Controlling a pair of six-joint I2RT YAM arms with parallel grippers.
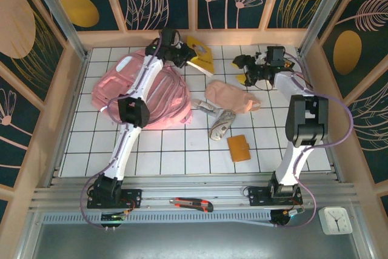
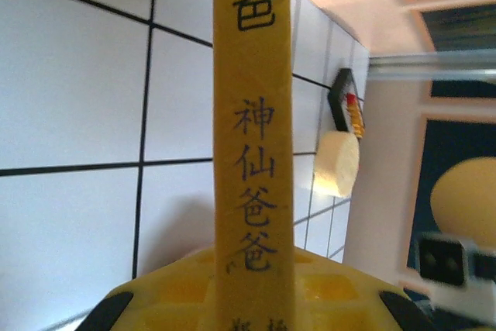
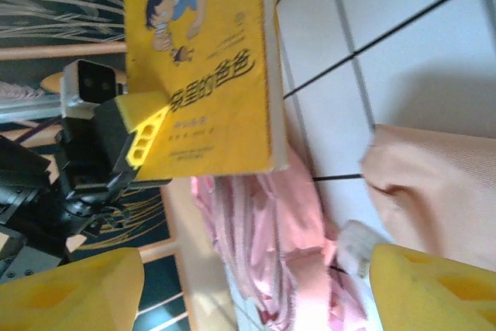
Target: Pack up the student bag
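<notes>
The student bag [image 1: 148,92], a large soft pink backpack, lies slumped at the back left of the tiled table, partly under my left arm. My left gripper [image 1: 183,57] is shut on a yellow book [image 1: 200,54], held lifted just right of the bag. In the left wrist view the book's spine [image 2: 252,114] stands upright between the yellow fingers [image 2: 167,292]. My right gripper [image 1: 244,70] is open and empty, a little right of the book. The right wrist view looks past its yellow fingers [image 3: 434,284] at the book's cover [image 3: 201,60] and the pink bag [image 3: 271,253].
A flat pale-pink pouch [image 1: 230,96] lies mid-table beside a silvery item [image 1: 221,124] and an orange wallet [image 1: 238,148]. A box cutter [image 1: 191,204] rests on the front rail and a small white clock [image 1: 335,219] at the bottom right. Wooden walls [image 1: 79,59] enclose the table.
</notes>
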